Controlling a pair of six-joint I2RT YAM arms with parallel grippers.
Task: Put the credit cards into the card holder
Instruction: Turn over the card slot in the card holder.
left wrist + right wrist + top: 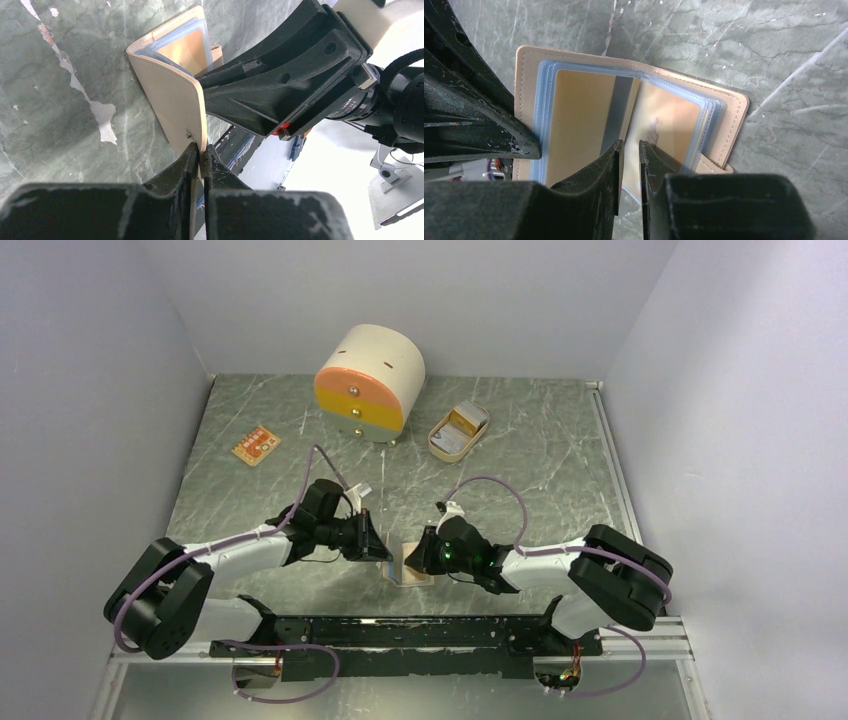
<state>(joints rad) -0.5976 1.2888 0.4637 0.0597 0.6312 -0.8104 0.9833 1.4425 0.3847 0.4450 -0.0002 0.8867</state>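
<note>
Grey marbled counter (540, 490); at its near edge the left claw (200, 152) is clenched on the cover of the open holder (172, 95), propping it up. The right claw (629, 150) is pinched narrow at the sleeves (541, 125); whether it grips anything I cannot tell. No card is being inserted now; that would need a straight slide into a pocket. Far left lies an orange card (256, 446).

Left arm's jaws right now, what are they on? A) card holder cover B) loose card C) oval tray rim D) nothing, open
A: left wrist view shows the left arm's jaws pinched shut on the tan cover edge of the card holder.
</note>
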